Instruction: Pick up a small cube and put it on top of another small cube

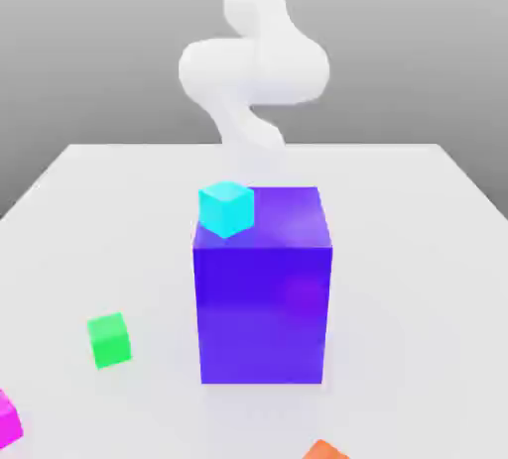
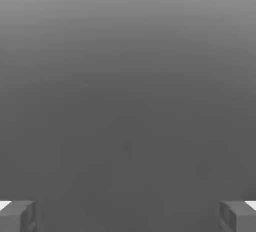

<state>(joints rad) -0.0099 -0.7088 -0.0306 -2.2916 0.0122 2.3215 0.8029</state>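
Gripper (image 2: 128, 216): fingers (image 2: 17, 216) standing spread wide at opposite edges in the hand view, gripping nothing.
Arm (image 1: 253, 70): curling down at upper centre of the exterior view.
Blue-purple block (image 1: 262, 298): sitting mid-frame, upright.
Cyan cube (image 1: 226, 207): perching on the block's top corner.
Green cube (image 1: 108, 339): lying lower left.
Magenta cube (image 1: 8, 417): sitting at the bottom-left edge, partly cut off; equal sides, no long axis.
Orange cube (image 1: 323, 450): peeking in at the bottom edge.
Table (image 1: 417, 279): white.
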